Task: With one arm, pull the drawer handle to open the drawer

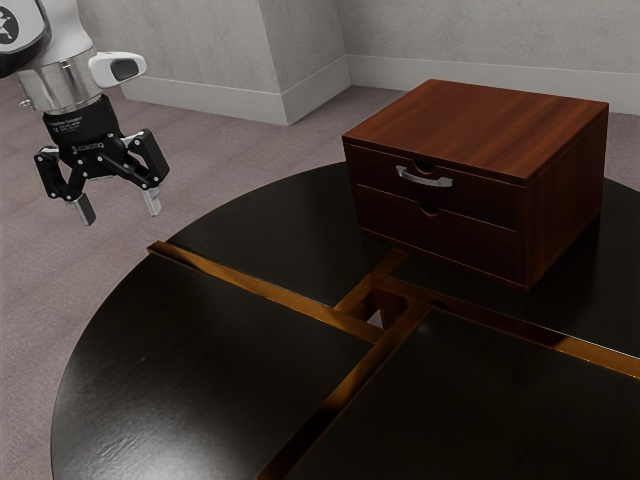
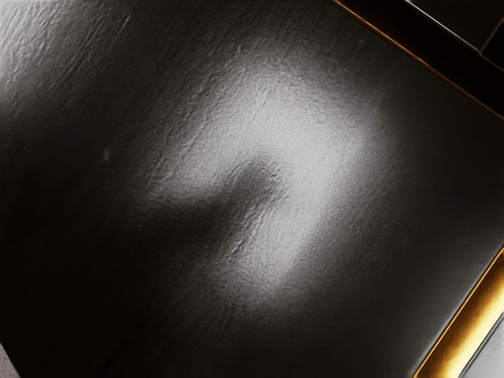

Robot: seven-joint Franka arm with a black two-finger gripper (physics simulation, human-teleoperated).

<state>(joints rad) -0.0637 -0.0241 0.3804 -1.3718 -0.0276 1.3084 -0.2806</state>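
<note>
Our gripper point(image 1: 118, 208) hangs near the table's point(image 1: 220, 380) edge at the exterior view's left, fingers spread wide, holding nothing. The wooden cabinet point(image 1: 480, 125) stands by the table's far edge at the exterior view's right. Its upper drawer point(image 1: 485, 197) sits flush, and the metal handle point(image 1: 424, 180) is well apart from our gripper.

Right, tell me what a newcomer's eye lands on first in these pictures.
The reddish wooden drawer cabinet stands out on the round black table at the exterior view's right, with a silver handle on its upper drawer. At that view's upper left hangs the black gripper, fingers open, well apart from the cabinet. Golden strips cross the tabletop.
</note>
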